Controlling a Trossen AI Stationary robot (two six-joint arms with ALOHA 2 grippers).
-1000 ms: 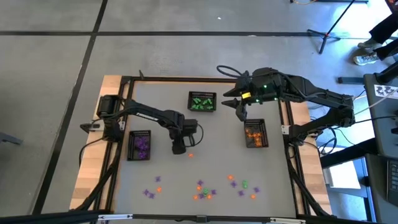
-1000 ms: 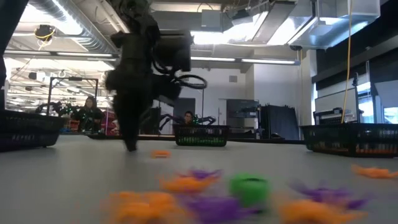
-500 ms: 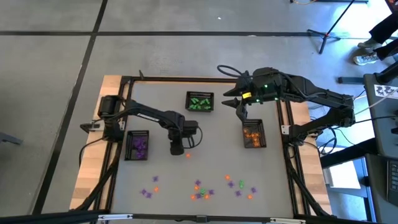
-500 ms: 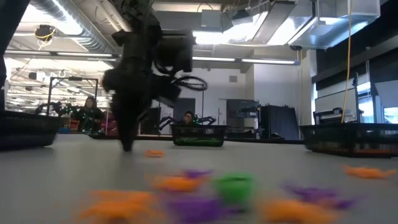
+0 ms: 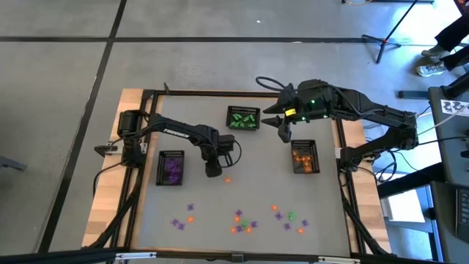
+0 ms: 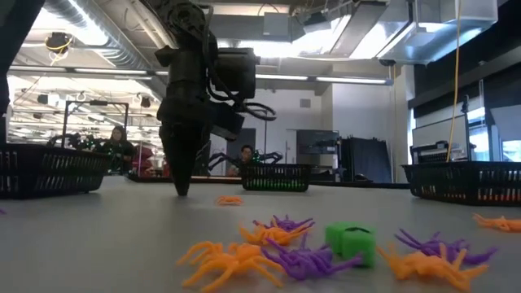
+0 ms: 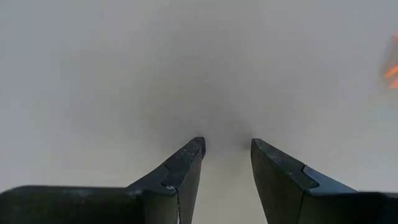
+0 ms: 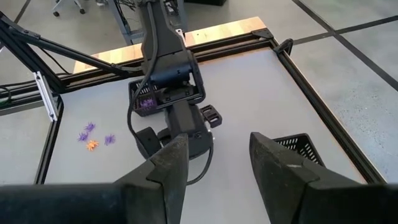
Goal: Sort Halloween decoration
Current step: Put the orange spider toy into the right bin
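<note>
On the grey desk (image 5: 198, 198), the left pincer (image 5: 212, 171) points straight down near the middle, its fingers (image 7: 186, 163) slightly apart with nothing between them and their tips at or just above the surface. One orange trinket (image 5: 228, 179) lies just beside it, at about four o'clock from the tips in the high view. Most of the Halloween decoration (image 5: 242, 221) is scattered loose along the six o'clock edge of the desk: purple, orange and green pieces in small clusters, the purple and orange ones spider-shaped in the low view, with a green block (image 6: 352, 242) among them. Three black mesh baskets stand on the desk: the purple-filled basket (image 5: 172, 168) at nine o'clock from the left pincer, the green-filled basket (image 5: 243, 119) toward twelve o'clock, and the orange-filled basket (image 5: 304, 156) at three o'clock. The right pincer (image 5: 282, 132) hangs above the desk between the green and orange baskets, its fingers (image 8: 166, 163) apart and empty.
</note>
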